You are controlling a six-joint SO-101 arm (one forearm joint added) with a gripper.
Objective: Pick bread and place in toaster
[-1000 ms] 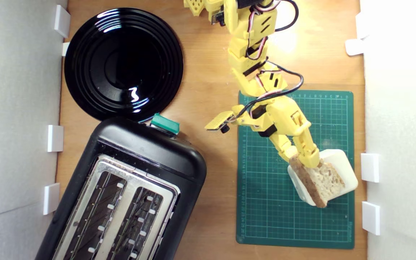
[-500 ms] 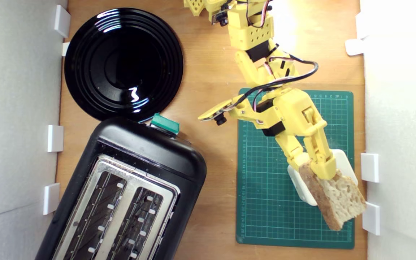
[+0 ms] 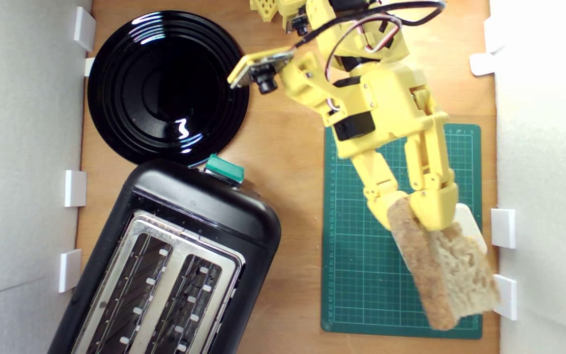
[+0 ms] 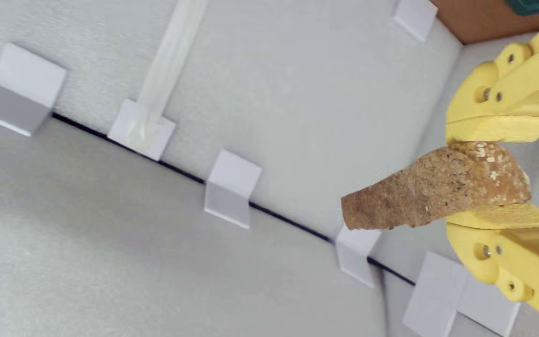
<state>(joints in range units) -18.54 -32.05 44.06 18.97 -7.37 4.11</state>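
lifted higher, the bread (image 3: 452,273), brown-crusted with pale holey crumb, sits clamped in the pincer (image 3: 413,216).

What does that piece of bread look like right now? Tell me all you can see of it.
The bread is a half slice with pale, holey crumb and a rough brown crust along one edge. The yellow gripper pinches it at one end, one finger on each face, so it hangs in the air over the green cutting mat, toward the exterior view's right. Nothing else visibly touches it.
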